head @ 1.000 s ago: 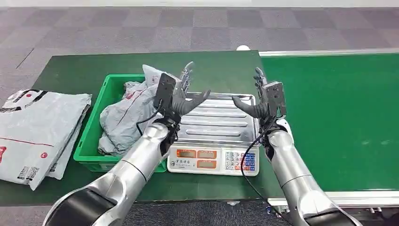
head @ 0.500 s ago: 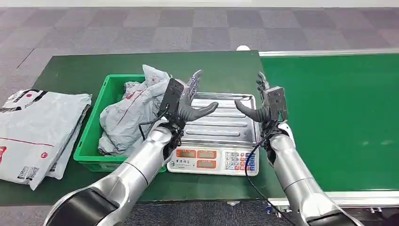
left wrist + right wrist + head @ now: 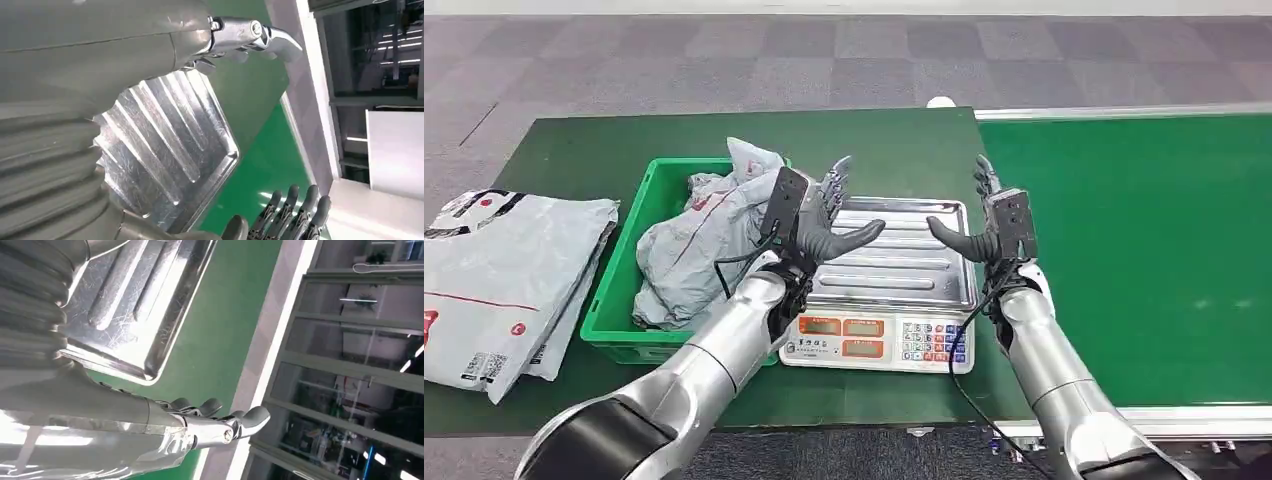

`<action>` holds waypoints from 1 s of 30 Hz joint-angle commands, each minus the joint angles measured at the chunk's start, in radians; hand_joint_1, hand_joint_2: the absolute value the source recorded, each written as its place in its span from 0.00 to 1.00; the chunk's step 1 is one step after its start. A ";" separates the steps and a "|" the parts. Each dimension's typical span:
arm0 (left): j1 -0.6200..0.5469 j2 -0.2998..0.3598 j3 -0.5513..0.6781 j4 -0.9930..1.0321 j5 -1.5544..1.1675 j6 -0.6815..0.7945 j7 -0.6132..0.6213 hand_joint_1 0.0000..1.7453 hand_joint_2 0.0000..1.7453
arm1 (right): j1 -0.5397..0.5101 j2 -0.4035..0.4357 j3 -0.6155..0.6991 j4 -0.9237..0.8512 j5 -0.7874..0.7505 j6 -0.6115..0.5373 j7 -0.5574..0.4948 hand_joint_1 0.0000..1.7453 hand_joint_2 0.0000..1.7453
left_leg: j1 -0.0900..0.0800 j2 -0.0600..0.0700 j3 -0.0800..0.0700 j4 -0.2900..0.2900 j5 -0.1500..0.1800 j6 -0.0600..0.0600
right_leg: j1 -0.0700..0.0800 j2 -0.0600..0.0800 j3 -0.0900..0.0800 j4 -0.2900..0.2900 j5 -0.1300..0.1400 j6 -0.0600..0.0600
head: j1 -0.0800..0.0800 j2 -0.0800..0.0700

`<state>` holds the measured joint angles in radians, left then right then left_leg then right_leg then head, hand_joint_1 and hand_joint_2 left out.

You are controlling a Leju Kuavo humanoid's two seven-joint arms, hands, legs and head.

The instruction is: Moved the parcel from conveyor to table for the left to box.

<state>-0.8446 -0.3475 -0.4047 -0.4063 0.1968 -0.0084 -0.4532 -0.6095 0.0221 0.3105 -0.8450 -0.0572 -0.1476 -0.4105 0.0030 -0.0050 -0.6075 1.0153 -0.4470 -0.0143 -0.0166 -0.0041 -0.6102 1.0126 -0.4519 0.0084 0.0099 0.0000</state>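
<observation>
Crumpled grey parcels fill the green bin on the table's left half. My left hand hovers open over the left side of the scale's ribbed metal tray, thumb pointing inward, nothing in it. My right hand hovers open at the tray's right edge, thumb pointing toward the left hand, also holding nothing. The left wrist view looks past the left hand onto the bare tray. In the right wrist view the right hand is spread beside the tray's corner.
The scale's display and keypad face me below the tray. The green conveyor belt runs along the right. More flat grey parcels lie stacked at the table's left end. Green table surface lies behind the scale.
My left hand has dipped slightly lower, still over the tray's left side. My right hand has drifted a little to the right. Both stayed open.
</observation>
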 commanded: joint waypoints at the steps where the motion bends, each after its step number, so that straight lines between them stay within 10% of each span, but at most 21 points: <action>1: -0.050 0.018 -0.031 0.070 0.002 -0.022 -0.006 0.00 1.00 | -0.036 -0.027 0.024 0.068 -0.004 0.007 0.007 0.00 1.00 | 0.000 0.000 0.001 0.000 0.000 0.000 | 0.000 0.000 0.001 -0.001 0.000 0.000 | 0.000 0.000; 30: -0.037 0.047 -0.035 0.067 -0.025 0.026 -0.018 0.00 1.00 | -0.115 -0.034 0.068 0.218 -0.055 0.030 0.000 0.00 1.00 | 0.000 0.001 0.001 0.000 0.000 0.000 | 0.000 0.001 0.001 0.000 0.000 0.000 | 0.000 0.000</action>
<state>-0.8438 -0.3143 -0.4040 -0.3864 0.2101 -0.0190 -0.4685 -0.6473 0.0038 0.3220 -0.7301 -0.1213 -0.0859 -0.4200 0.0030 -0.0051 -0.6077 1.0153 -0.4470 -0.0142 -0.0167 -0.0046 -0.6101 1.0126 -0.4519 0.0084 0.0099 0.0000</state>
